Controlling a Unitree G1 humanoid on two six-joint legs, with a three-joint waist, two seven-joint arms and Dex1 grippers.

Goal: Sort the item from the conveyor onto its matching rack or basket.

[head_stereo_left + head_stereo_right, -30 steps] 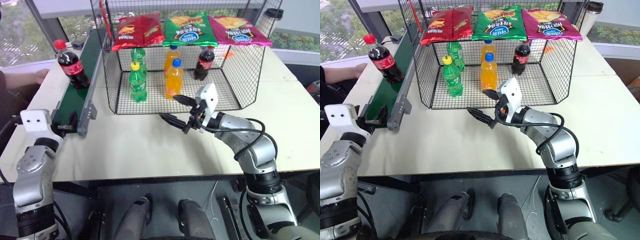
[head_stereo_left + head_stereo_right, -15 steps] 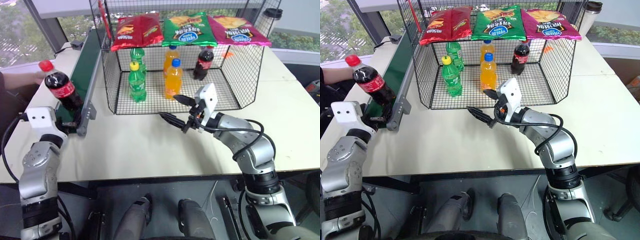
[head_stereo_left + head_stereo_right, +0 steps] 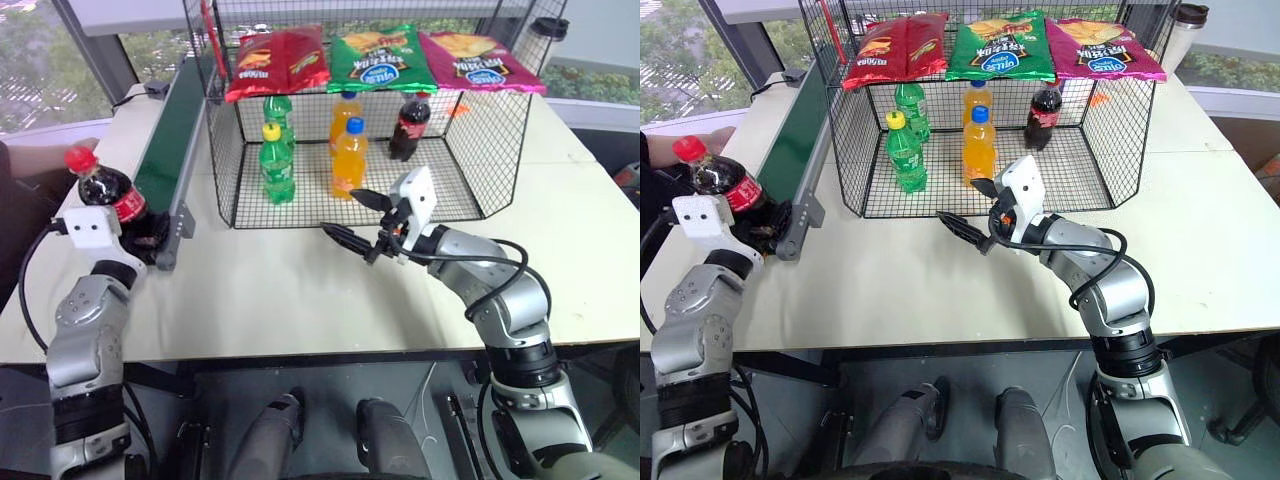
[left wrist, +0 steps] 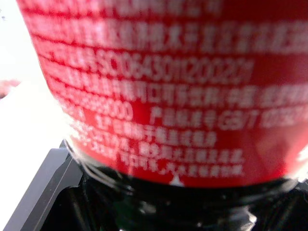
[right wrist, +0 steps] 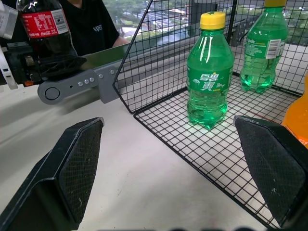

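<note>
One cola bottle (image 3: pixel 108 196) leans, cap away from the conveyor (image 3: pixel 170 125), apparently being clamped by the left gripper (image 3: pixel 140 232); right gripper (image 3: pixel 362 222) gapes empty.

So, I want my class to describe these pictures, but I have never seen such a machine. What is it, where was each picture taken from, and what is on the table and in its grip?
It is a humanoid robot with two arms, each ending in a gripper with two black fingers. Two pictures come from cameras on its head, looking down over the arms. The other two come from cameras on its wrists, looking along the fingers.

On the table runs a green conveyor beside a black wire cage. In the cage stand two green bottles, two orange bottles and one cola bottle. Three snack bags lie on top.

The left gripper is closing on a second cola bottle at the conveyor's near end; its red label is seen close up from the left wrist. The right gripper hangs open over the table in front of the cage, holding nothing. A person's hand rests at the far left.
</note>
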